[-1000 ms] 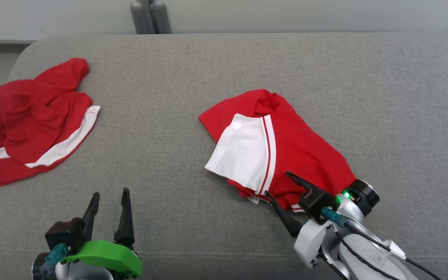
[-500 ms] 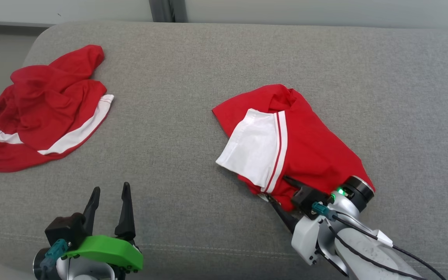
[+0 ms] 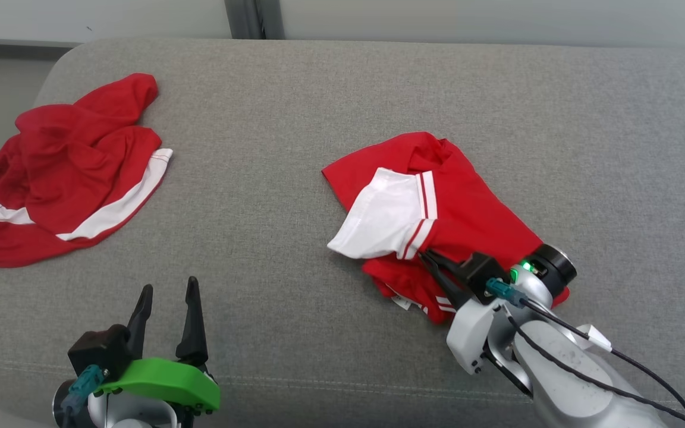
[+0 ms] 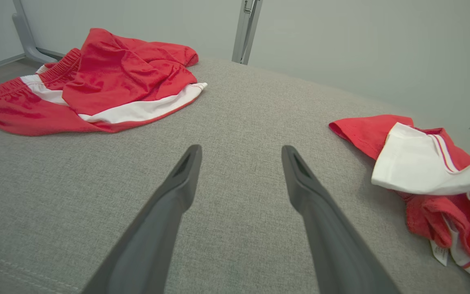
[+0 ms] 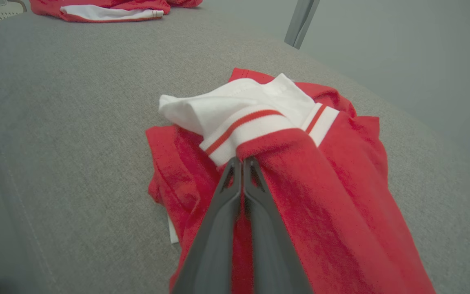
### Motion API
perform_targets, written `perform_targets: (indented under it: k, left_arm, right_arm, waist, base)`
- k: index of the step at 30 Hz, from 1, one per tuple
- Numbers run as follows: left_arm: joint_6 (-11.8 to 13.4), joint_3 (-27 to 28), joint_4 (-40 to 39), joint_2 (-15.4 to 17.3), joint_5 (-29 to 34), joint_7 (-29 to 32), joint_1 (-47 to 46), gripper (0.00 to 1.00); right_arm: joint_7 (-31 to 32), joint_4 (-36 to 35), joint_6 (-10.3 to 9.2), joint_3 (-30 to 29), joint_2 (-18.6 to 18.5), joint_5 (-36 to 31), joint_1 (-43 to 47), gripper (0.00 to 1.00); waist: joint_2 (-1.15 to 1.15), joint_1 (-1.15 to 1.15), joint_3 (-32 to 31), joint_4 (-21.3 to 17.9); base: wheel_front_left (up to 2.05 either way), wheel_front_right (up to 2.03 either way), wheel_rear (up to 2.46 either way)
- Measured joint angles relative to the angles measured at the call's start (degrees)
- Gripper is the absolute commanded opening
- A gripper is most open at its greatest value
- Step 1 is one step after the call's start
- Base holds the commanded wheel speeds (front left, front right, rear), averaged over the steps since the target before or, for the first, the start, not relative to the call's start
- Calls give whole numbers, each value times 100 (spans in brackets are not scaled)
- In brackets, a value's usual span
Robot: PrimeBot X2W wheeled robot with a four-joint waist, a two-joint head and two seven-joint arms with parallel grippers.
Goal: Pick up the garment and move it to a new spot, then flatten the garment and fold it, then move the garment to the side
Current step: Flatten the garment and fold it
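Observation:
The garment (image 3: 467, 208) is a crumpled red shirt with a white, red-striped sleeve, lying right of centre on the grey cushion (image 3: 295, 119). My right gripper (image 3: 426, 255) is shut on its fabric just below the sleeve cuff, and the cloth bunches up around the fingertips. The right wrist view shows both fingers pressed together where the red fabric (image 5: 300, 183) meets the striped cuff. My left gripper (image 3: 167, 291) hovers open over bare cushion at the lower left, far from the shirt. In the left wrist view the shirt (image 4: 422, 163) lies at the right.
A second red garment with white bands (image 3: 69, 172) lies crumpled at the cushion's far left, seen also in the left wrist view (image 4: 96, 81). The cushion's front seam (image 3: 319, 380) runs near me. A metal post (image 3: 253, 18) stands behind the cushion.
My right gripper has shut on the shirt's fabric by the cuff, and the white sleeve has puckered and lifted. The head camera has shifted. My left gripper stays put.

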Motion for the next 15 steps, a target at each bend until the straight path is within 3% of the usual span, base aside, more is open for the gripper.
perform_targets:
  k: [7, 15]
  left_arm:
    - [0, 2, 7, -88, 0, 0, 9, 100]
    - [-63, -197, 3, -172, -7, -1, 8, 100]
  right_arm:
    - [-55, -442, 0, -357, 201, 757, -284, 0]
    - [169, -573, 0, -1256, -16, 1278, -861, 0]
  waist:
    - [0, 0, -67, -55]
    - [0, 0, 0, -62]
  base:
    - [0, 0, 0]
    - [0, 0, 0]
